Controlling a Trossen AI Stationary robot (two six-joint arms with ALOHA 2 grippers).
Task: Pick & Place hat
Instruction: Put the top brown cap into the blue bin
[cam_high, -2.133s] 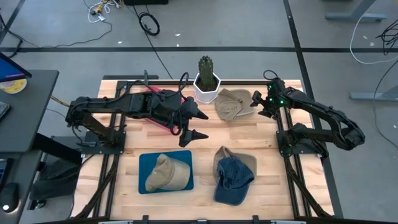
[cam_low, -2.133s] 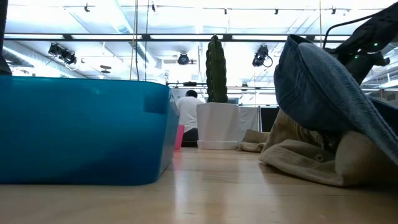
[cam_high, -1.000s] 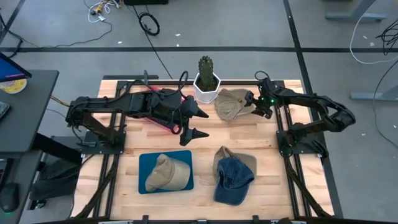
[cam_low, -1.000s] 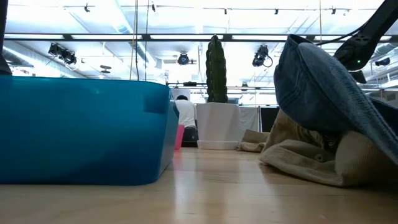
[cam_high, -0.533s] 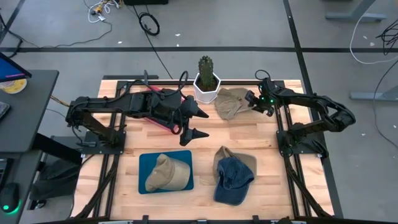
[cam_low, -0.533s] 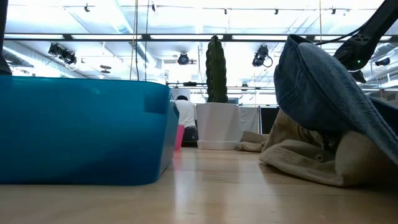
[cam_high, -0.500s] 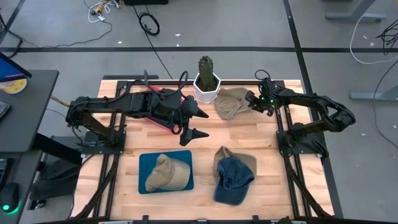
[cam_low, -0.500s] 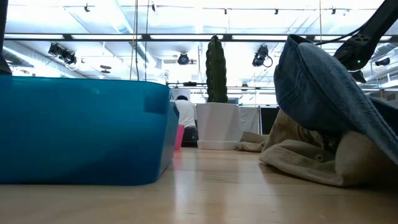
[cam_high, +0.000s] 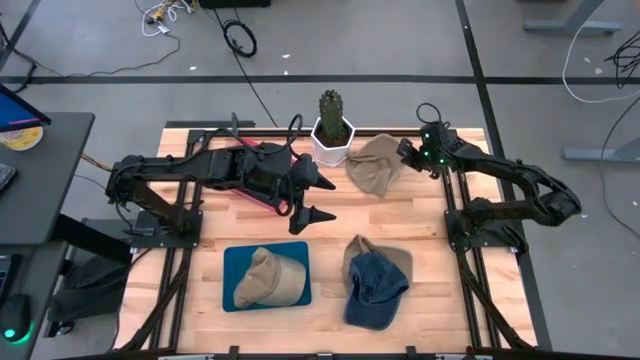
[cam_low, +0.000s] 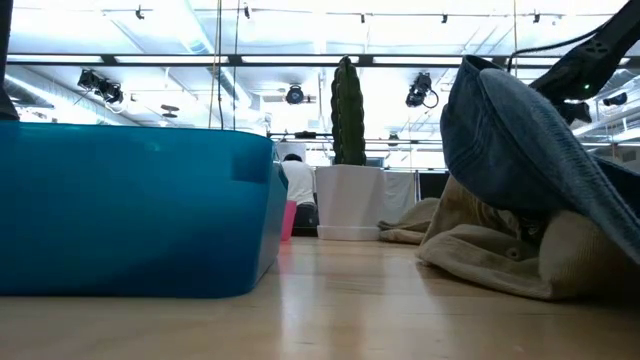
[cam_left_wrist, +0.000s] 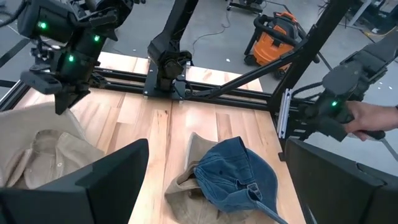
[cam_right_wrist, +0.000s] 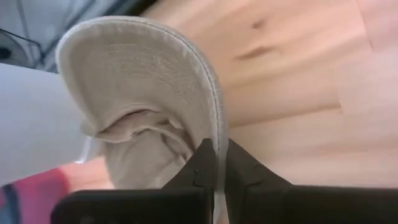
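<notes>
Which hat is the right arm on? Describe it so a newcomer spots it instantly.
Find the white cactus pot at the table's far edge. The tan hat lies just beside it, toward the right arm. Unlike the tan hat on the blue tray and the denim hat, its brim is pinched in the right tool.

a khaki cap (cam_high: 376, 164) lies at the back of the table just beside the potted cactus (cam_high: 331, 126), its brim edge pinched between closed dark fingers and tilted up. a blue denim cap (cam_high: 378, 287) rests crumpled on another khaki cap, well in front of the cactus. a third khaki cap (cam_high: 266, 277) sits on a blue tray (cam_high: 235, 262), near the denim one.
</notes>
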